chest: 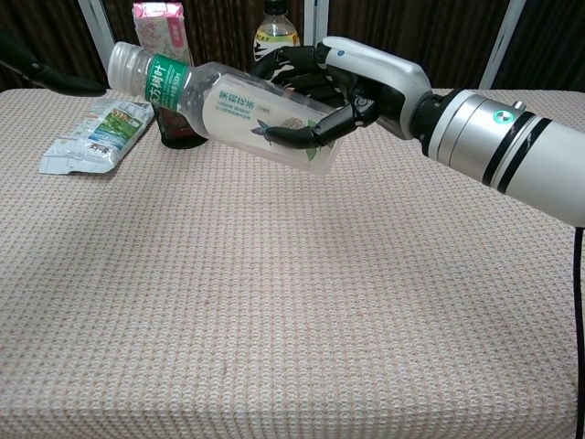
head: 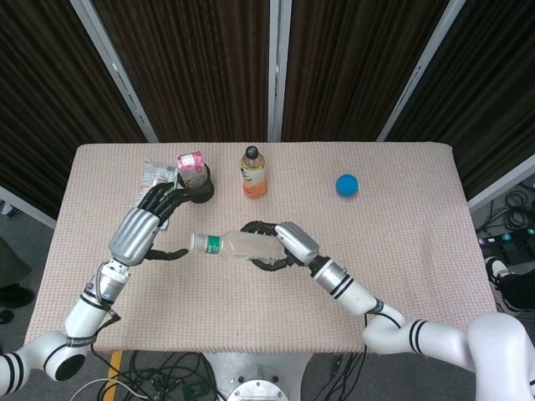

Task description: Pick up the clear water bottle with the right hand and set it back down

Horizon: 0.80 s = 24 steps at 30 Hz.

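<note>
My right hand grips the clear water bottle around its body and holds it above the table. The bottle lies almost sideways, its white cap and green label band pointing left. My left hand hovers just left of the cap with fingers spread and holds nothing; in the chest view only a dark fingertip of it shows at the upper left edge.
At the back of the beige table stand an orange drink bottle, a black cup holding a pink carton, and a snack packet. A blue ball lies at the back right.
</note>
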Motion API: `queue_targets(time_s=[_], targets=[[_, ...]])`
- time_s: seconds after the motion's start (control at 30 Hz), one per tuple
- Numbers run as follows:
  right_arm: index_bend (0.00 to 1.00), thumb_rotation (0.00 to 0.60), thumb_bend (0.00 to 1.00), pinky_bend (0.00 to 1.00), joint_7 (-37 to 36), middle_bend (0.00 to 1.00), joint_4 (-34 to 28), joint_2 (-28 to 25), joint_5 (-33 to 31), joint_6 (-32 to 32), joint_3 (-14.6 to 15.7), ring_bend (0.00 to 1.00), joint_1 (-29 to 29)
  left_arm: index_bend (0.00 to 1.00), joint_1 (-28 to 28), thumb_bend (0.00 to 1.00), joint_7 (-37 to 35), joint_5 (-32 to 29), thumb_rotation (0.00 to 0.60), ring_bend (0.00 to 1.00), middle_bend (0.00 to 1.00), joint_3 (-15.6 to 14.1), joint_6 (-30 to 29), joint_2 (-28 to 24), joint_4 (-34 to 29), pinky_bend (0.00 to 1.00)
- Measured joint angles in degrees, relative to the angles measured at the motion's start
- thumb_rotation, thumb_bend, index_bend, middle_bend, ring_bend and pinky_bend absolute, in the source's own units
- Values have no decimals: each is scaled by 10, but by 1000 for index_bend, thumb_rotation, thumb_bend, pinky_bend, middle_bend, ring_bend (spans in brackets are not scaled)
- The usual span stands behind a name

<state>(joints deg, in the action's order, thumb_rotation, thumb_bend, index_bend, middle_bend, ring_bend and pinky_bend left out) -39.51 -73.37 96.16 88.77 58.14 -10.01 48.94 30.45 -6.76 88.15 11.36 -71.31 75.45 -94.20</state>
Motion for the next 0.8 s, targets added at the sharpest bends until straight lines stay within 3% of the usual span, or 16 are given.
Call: queue_targets(time_s=[0.8], targets=[[617,600,755,499,10,531,8,9,-16,-18,3,429,14,162,12,0,-18,1,600,0,115,-5,-15,4,4,0]])
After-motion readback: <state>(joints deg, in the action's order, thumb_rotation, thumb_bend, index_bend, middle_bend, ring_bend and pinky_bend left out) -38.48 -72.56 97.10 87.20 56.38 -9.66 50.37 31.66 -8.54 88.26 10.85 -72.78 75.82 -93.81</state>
